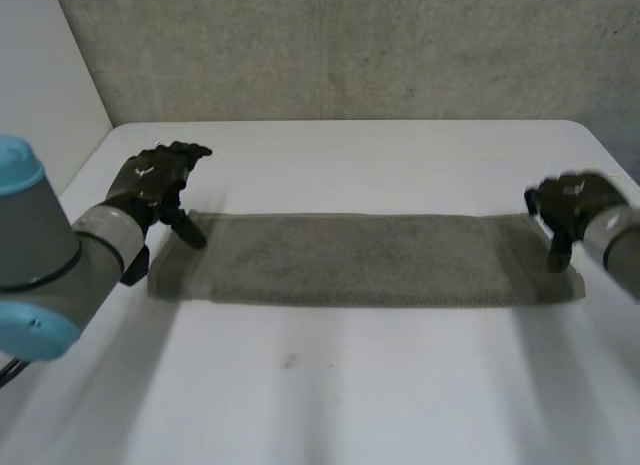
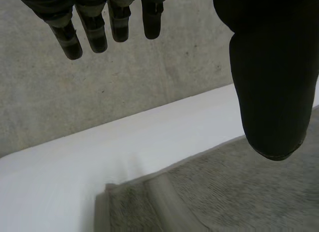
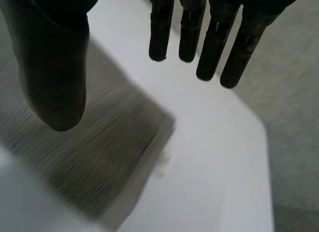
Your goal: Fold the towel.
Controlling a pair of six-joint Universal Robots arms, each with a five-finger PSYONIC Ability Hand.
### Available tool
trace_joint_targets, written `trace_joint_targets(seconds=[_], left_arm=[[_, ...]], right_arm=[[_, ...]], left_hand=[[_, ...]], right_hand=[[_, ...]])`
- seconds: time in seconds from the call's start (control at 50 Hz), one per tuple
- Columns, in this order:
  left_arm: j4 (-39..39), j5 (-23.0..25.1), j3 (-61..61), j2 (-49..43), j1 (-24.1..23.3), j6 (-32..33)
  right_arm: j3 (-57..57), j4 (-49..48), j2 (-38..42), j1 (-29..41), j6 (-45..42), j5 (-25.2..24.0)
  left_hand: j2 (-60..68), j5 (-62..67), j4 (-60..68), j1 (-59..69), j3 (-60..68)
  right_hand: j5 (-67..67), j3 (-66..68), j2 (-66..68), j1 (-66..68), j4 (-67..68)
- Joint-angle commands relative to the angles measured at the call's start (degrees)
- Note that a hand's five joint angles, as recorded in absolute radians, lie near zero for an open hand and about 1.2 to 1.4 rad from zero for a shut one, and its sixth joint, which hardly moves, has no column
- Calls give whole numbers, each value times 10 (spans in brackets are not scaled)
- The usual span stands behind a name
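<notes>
The towel (image 1: 360, 257) is lying flat on the white table (image 1: 330, 385) as one long grey strip, running from side to side in front of the robot, already folded once lengthwise. The left robot hand (image 1: 155, 180) is hovering at the towel's far left corner, fingers straight and reaching out past the far edge, thumb spread wide over the cloth, holding nothing. The right robot hand (image 1: 570, 205) is poised the same way at the far right corner, wide open, thumb above the towel, fingers out over bare table, gripping nothing. I'd say this is the release after the first fold. Next, the right hand is going to need to drop onto the towel's right end and pinch the cloth between thumb and fingers before that end can be lifted and carried across.
</notes>
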Motion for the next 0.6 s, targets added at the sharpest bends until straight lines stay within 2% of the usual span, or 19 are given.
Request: trace_joint_targets(seconds=[0.02, 0.14, 0.34, 0.36, 0.38, 0.4, 0.42, 0.44, 0.46, 0.6], left_arm=[[93, -1, -83, 33, -3, -13], [131, -2, -110, 34, -4, -13], [129, -2, -112, 33, -4, -13], [129, -3, -112, 33, -4, -13], [129, -3, -112, 33, -4, -13], [129, -3, -112, 33, -5, -13], [129, -3, -112, 32, -6, -13], [129, -3, -112, 32, -6, -13], [129, -3, -113, 32, -6, -13], [132, -1, -127, 34, -2, -13]], right_arm=[[134, -155, 17, -19, -21, -54], [151, -214, 46, -36, -40, -66], [146, -219, 76, -58, -62, -71], [144, -222, 80, -61, -67, -71], [143, -223, 82, -65, -70, -71], [143, -223, 82, -65, -70, -71], [139, -222, 85, -70, -73, -70], [139, -222, 85, -70, -73, -70], [133, -222, 90, -77, -74, -68], [101, -211, 103, -132, -76, -55]], left_hand=[[6, -16, 5, 1, 5], [6, -16, 5, 1, 5], [6, -16, 5, 1, 5], [6, -16, 5, 1, 5], [6, -16, 5, 1, 5], [6, -16, 5, 1, 5], [6, -16, 5, 1, 5], [6, -16, 5, 1, 5], [6, -16, 5, 1, 5], [6, -16, 5, 2, 5]], right_hand=[[61, 69, 73, 72, 68], [137, 145, 149, 148, 144], [169, 177, 181, 180, 176], [203, 210, 214, 213, 209], [316, 323, 328, 327, 323], [317, 325, 329, 328, 324], [457, 465, 469, 468, 464], [459, 466, 470, 469, 465], [523, 530, 534, 534, 530], [524, 531, 535, 534, 530]])
